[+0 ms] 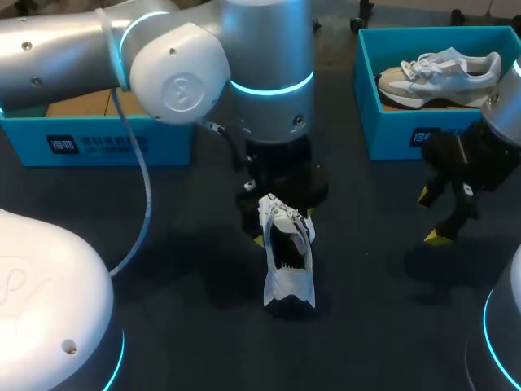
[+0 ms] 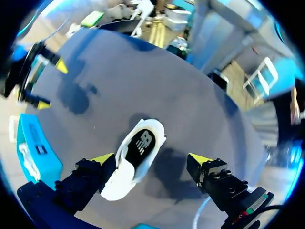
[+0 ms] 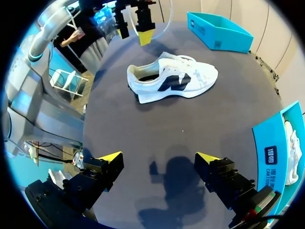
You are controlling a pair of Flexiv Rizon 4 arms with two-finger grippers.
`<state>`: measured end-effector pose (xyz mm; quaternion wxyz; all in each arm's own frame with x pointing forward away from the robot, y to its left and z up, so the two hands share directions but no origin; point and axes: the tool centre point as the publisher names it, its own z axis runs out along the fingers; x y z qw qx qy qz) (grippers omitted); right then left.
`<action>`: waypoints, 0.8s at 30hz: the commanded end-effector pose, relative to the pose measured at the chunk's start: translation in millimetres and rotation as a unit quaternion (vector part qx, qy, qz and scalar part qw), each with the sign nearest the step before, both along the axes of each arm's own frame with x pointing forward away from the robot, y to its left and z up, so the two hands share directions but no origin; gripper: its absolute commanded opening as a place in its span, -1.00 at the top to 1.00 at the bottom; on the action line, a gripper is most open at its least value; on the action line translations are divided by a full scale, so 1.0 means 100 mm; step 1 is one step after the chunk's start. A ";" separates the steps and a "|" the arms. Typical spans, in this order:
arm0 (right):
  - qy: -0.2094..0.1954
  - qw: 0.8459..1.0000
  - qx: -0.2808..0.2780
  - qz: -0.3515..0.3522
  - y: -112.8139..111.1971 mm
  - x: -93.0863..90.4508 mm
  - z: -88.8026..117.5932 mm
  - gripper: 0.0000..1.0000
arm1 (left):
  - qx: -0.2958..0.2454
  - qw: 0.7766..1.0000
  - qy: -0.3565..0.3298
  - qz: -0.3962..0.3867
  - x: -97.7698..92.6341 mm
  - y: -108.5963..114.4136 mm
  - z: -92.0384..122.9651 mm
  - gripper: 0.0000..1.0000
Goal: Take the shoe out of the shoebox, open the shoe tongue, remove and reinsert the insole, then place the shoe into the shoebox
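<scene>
A white shoe (image 1: 286,254) with a dark side logo stands on its sole mid-table, its toe under my left gripper (image 1: 277,213) and its heel toward the front edge. From the left wrist, the left gripper (image 2: 151,159) is open just above the shoe (image 2: 136,157). The toe lies below one finger (image 2: 90,176), and the dark insole (image 2: 143,143) shows inside. My right gripper (image 1: 433,217) hangs open over bare table to the right, in front of the blue shoebox (image 1: 391,134). In its own view the right gripper (image 3: 159,157) holds nothing, and the shoe (image 3: 171,81) lies well ahead.
A second pale shoe (image 1: 440,77) lies in the blue shoebox at the back right. Another blue box (image 1: 106,142) stands at the back left, partly behind my left arm. Dark table (image 1: 383,326) lies bare around the shoe.
</scene>
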<state>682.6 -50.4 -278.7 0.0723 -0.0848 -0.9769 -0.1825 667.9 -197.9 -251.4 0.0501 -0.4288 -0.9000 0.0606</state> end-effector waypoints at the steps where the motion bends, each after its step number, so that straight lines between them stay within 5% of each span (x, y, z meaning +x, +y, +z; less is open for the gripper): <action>1: 0.000 1.000 -0.001 0.000 0.00 0.00 0.00 -1.00 | 0.043 0.977 0.020 0.210 0.00 -0.05 0.01 -1.00; 12: 0.000 1.000 -0.001 0.000 0.00 0.00 0.00 -1.00 | 0.041 0.928 0.047 0.367 -0.32 -0.07 -0.28 -1.00; 24: 0.000 1.000 -0.001 0.000 0.00 0.00 0.00 -1.00 | 0.049 0.909 0.003 0.414 -0.41 -0.13 -0.67 -1.00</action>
